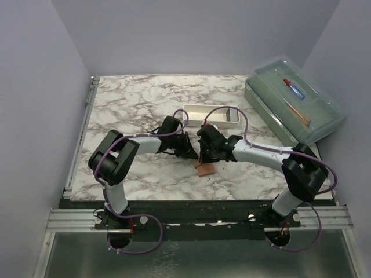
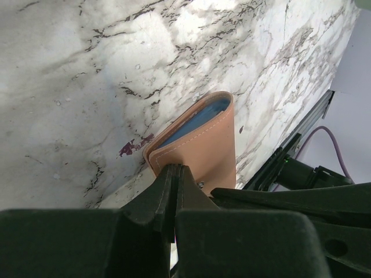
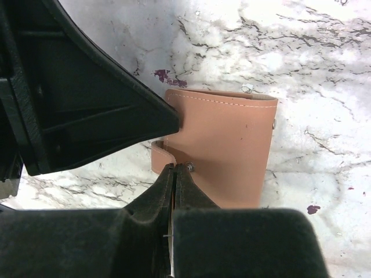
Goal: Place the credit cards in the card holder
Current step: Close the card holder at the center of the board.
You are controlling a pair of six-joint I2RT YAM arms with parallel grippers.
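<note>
Sitting nearly folded on the marbled table [image 1: 133, 104], the small tan leather-look card holder [image 1: 204, 168] lies directly between the left gripper [image 2: 174, 171] and right gripper [image 3: 175, 169], both fully closed, tips touching its edge, any pinch untellable.

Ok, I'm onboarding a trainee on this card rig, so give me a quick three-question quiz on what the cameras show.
1. True or false: the card holder lies spread open flat.
2. Which colour shows inside its fold? A red, B blue, C green.
3. Fill in: the left gripper and right gripper both have their jaws ___.
Key: 1 false; 2 B; 3 shut.
</note>
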